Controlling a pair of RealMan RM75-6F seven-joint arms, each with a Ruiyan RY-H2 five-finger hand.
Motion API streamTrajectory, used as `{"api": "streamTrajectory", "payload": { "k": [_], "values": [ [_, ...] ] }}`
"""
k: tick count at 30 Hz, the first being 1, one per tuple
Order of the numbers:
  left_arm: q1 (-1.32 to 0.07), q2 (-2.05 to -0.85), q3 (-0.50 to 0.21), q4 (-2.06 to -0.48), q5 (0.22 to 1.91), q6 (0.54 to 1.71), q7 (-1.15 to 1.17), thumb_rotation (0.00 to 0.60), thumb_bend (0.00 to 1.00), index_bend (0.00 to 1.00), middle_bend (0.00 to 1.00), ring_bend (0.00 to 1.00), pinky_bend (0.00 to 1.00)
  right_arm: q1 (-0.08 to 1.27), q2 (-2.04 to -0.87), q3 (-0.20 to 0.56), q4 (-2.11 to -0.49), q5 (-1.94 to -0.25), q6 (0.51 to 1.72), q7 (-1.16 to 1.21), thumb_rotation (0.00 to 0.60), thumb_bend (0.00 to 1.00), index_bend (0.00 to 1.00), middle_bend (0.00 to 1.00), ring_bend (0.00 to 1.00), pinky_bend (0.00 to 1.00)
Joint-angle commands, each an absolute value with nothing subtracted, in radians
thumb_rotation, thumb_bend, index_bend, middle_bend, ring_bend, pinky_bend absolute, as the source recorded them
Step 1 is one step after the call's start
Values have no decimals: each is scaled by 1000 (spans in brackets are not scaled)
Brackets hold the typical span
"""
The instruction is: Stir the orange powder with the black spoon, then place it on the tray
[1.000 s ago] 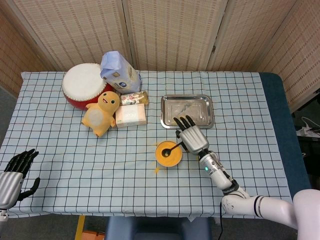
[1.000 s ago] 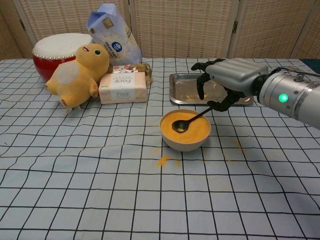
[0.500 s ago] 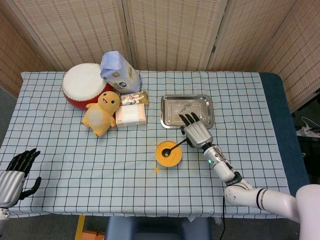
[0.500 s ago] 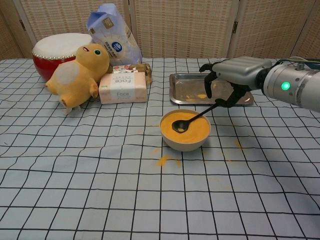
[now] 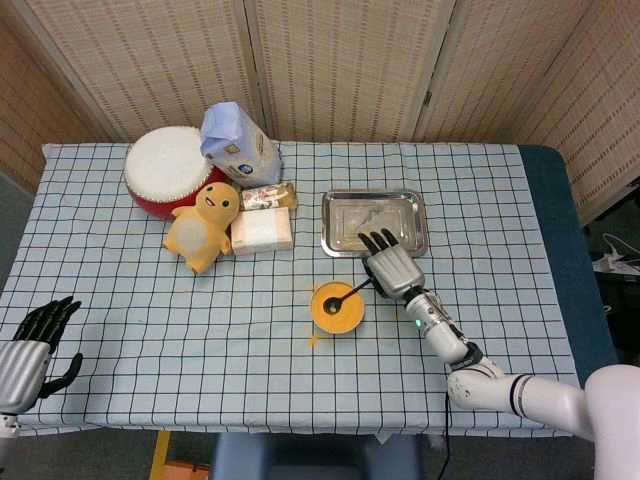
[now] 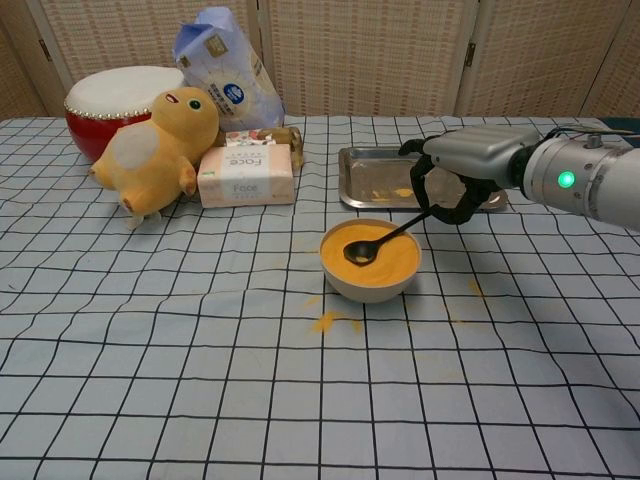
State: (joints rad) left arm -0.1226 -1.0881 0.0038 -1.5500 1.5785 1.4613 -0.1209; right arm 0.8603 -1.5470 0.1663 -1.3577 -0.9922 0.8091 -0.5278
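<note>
Right hand (image 6: 462, 175) lower, gripping black spoon (image 6: 385, 236) (in bowl (image 6: 370, 280))

Right robot hand (image 6: 462, 178) fingers curled; left robot hand (image 5: 30, 343) spread, idle.

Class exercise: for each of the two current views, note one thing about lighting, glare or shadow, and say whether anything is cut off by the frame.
Head view: even, soft light; the metal tray shows pale reflections rather than hard glare; the left hand is cropped at the frame edge. Chest view: the bowl casts only a faint shadow; the right hand is sharp, its arm running out of frame.
</note>
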Motion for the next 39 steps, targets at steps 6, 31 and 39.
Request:
{"api": "streamTrajectory", "payload": {
  "k": [6,31,39],
  "values": [
    [-122,-1090,5,-1547,1578,1461,-121,600,460,0,0,0,92,863,-1547,156,-1358,-988,815,-523,600,396,525,0,0,0],
    [-121,-1086,5,-1550,1577,1465,-119,600,460,0,0,0,92,867,-1537,128,-1379,-983,843,-537,600,396,478,0,0,0],
    [-122,-1088,5,-1548,1577,1463,-120,600,461,0,0,0,92,865,-1538,125,-1377,-988,846,-526,600,395,507,0,0,0]
  ]
}}
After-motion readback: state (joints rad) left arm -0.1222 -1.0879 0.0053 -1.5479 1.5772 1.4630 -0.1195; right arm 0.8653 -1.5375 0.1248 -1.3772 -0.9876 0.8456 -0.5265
